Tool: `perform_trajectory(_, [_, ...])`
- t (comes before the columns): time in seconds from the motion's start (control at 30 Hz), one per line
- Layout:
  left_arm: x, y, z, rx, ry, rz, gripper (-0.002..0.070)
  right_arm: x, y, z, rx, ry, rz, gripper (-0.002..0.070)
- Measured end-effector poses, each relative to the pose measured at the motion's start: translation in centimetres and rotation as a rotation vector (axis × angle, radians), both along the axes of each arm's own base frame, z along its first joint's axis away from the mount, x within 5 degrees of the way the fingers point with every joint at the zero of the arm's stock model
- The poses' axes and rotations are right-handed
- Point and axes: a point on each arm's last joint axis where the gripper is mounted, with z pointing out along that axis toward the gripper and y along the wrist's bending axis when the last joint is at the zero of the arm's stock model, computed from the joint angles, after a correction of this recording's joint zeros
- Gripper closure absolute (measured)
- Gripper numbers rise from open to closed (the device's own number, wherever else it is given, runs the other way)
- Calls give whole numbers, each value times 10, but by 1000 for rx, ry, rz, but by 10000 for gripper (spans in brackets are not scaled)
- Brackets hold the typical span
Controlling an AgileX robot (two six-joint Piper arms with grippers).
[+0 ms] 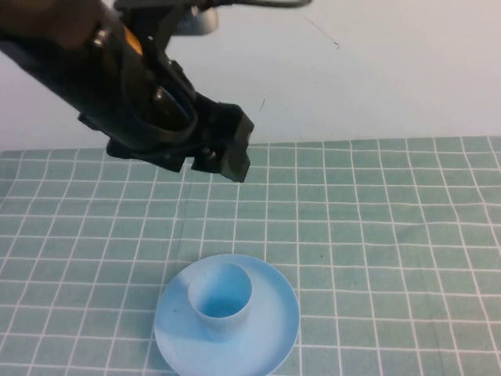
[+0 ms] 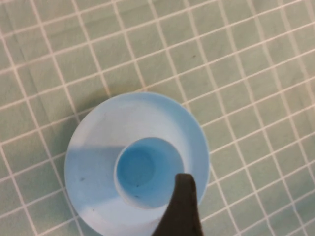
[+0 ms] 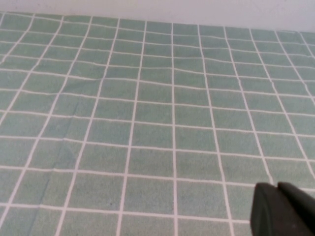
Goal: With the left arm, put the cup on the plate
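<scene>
Cup (image 1: 220, 300) sits upright on plate (image 1: 270, 333), slightly toward 9 o'clock. Left pincer (image 1: 223, 153) above at 12, open, empty: lift straight up, don't clip rim. Right pincer (image 3: 283, 209): shut, empty.

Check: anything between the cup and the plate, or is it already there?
Nothing in the way. The cup already stands upright on the plate. The left gripper hangs above and behind it, clear of it. The right gripper shows only over bare checked cloth.
</scene>
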Motion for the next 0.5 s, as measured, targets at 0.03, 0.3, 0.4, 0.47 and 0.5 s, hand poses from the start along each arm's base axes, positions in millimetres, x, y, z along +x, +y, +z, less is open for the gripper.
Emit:
perform_trajectory(0.03, [-9,3,9,-22,-19,-14,118,0,0,0,0,0,0,678])
perform_trajectory(0.3, [-91,43,80,-174,-243,-93,228,0,0,0,0,0,0,678])
perform_trajectory(0.4, [-116,57,94,-205,-307,-94,496,0,0,0,0,0,0,678])
perform_trajectory(0.47, [-131,66,101,-216,-347,-94,588,0,0,0,0,0,0,678])
perform_trajectory(0.5, [-138,70,104,-222,-365,-94,612,0,0,0,0,0,0,678])
